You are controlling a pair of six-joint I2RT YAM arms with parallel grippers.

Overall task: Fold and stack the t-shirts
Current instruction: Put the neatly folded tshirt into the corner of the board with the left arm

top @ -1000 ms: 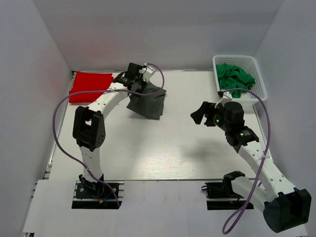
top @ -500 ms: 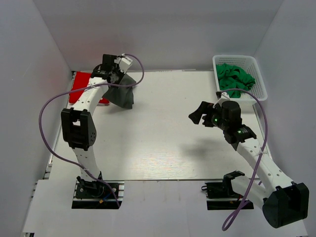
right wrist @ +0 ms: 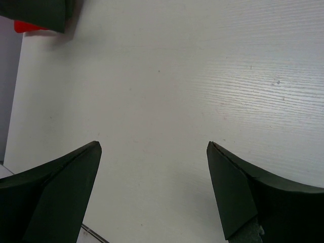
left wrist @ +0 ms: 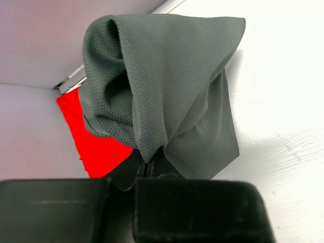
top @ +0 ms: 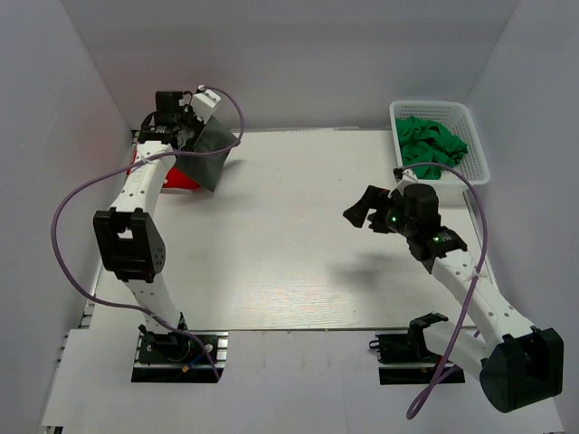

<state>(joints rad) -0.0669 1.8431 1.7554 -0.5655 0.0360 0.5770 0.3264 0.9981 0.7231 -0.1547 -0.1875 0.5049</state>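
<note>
While the charcoal grey t-shirt [left wrist: 167, 86] hangs in a folded, drooping bundle from the left tool [left wrist: 149, 164], whose fingers are clamped together on a pinch of its cloth, the stacking step looks close to done but is not finished. The red t-shirt [top: 184, 180] lies flat at the far-left corner of the worktop [top: 289, 262], against the side wall. From above, the grey bundle overlaps the red shirt's right-hand part, and the wrist view shows red cloth just beside and behind the grey. Whether the grey hem already touches the red shirt or the worktop cannot be told from these views. The right tool [top: 357, 212] hovers over the bare middle-right of the worktop with its fingers spread apart and nothing between them, well away from both shirts. Judging by this, the folding of both shirts appears complete. What remains is to set the grey shirt squarely on the red one, let it go and perhaps smooth the loose folds, since the bundle hangs unevenly and could land crumpled or half off the pile. A white basket [top: 479, 155] at the far right holds green cloth [top: 430, 140]; whether that belongs to the task is unclear.
</note>
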